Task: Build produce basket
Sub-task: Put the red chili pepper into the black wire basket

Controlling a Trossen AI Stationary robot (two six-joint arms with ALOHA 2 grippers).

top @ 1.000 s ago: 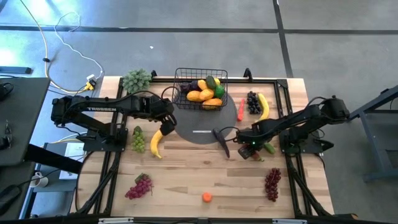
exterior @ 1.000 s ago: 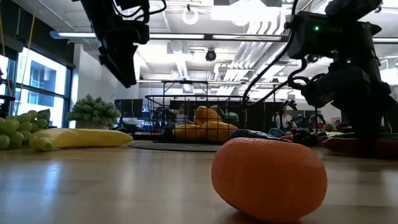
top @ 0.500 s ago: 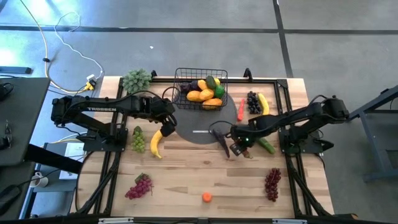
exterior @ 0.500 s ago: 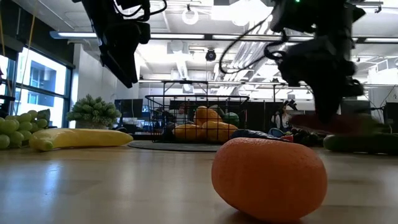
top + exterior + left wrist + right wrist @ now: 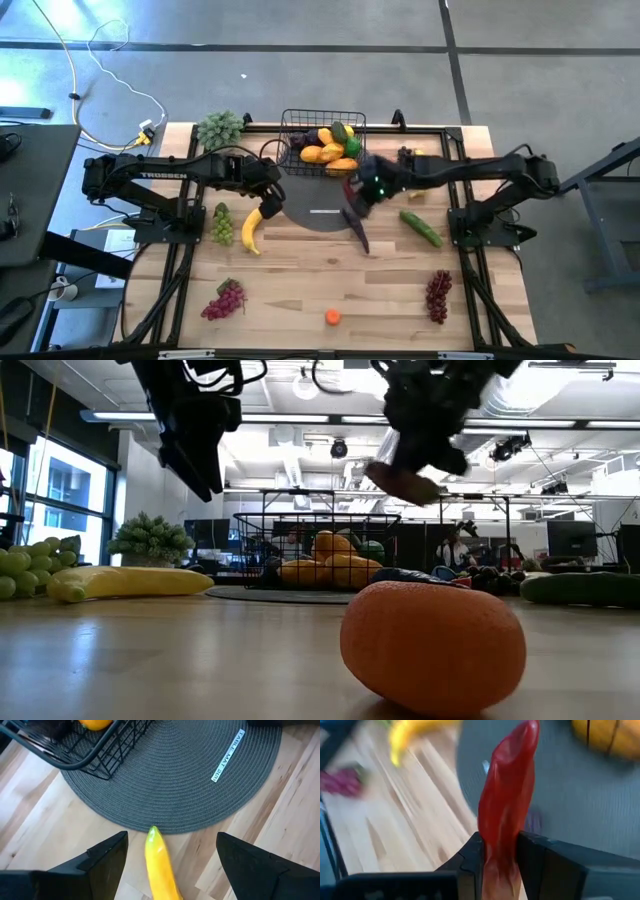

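Right claw pinches the red chili above the round mat; left claw gapes over a banana.

Grey concrete floor surrounds the wooden desk; a white cable trails across it. Ceiling lights and a tall window brighten the room.

Two dark arms, matte black, jointed segments. Left arm at left of high view: white lettering along upper link, black cable looping near wrist. Right arm at right of high view: small green light glowing near wrist, black cables along links. Left gripper in wrist view: two broad black fingers, flat angular faces. Right gripper: black blocky fingers, squared edges.
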